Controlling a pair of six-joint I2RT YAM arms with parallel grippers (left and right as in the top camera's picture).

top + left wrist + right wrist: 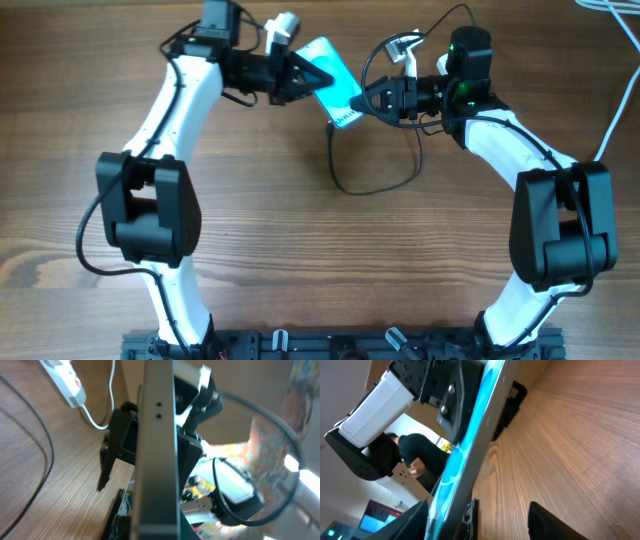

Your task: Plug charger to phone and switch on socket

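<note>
The phone, with a cyan screen and a white band at its lower end, is held tilted above the table. My left gripper is shut on its upper left edge; the left wrist view shows the phone edge-on. The charger, a thin black cable, loops on the table and its plug tip sits at the phone's lower end. My right gripper is open, its fingers straddling that end and not touching it. The socket shows only in the left wrist view.
A white cord runs from the socket across the wooden table. More white cords lie at the far right edge. Both arm bases stand at the front edge.
</note>
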